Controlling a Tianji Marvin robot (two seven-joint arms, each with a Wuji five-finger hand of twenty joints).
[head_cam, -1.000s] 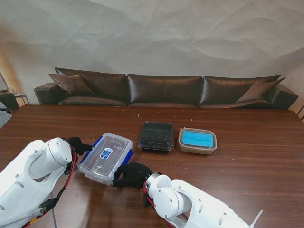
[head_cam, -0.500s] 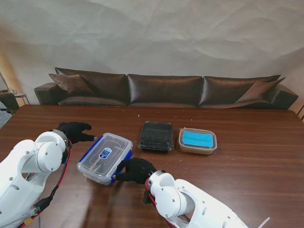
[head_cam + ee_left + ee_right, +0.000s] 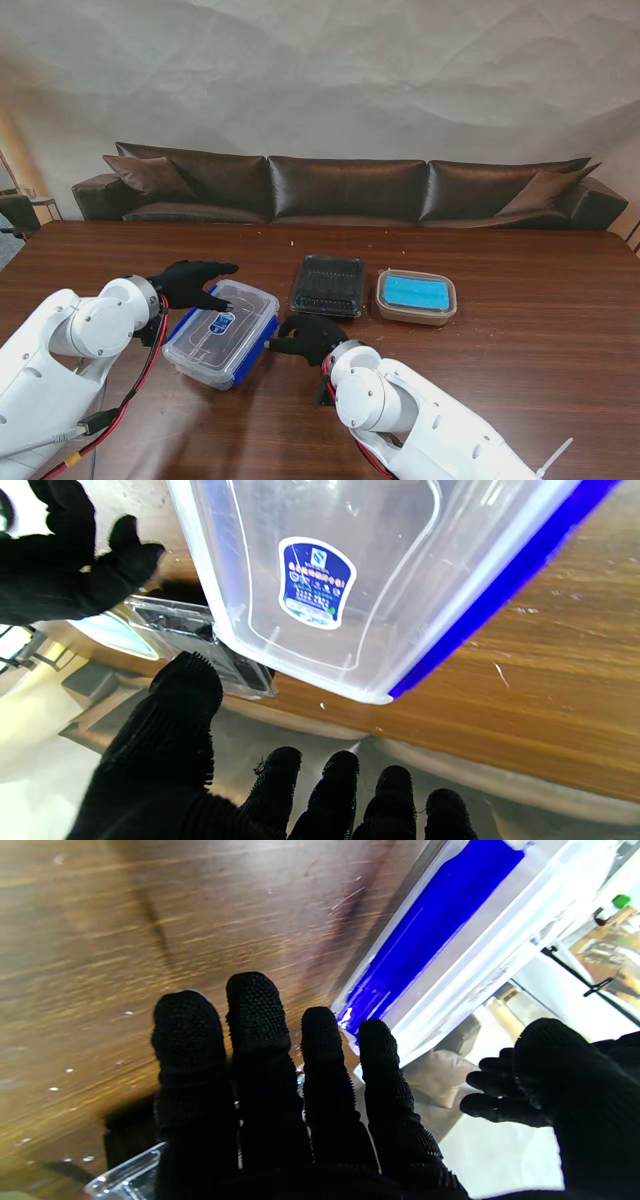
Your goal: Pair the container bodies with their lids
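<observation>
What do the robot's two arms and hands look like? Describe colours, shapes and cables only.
Both arms are glossy white with rounded joint housings. The left arm carries red and black cables along its side; the right arm shows red wiring at the wrist. The left hand and right hand wear black knitted five-finger gloves.

We look down on a dark brown wooden tabletop (image 3: 540,350) with a visible grain and a soft sheen, scattered with tiny pale specks. Beyond its far edge we see a long dark brown leather sofa (image 3: 345,190) with loose cushions at both ends, set against a pale, wrinkled backdrop wall (image 3: 330,70). At the far left, beside the sofa's arm, we make out a small side table (image 3: 40,205) in warmer light.
</observation>
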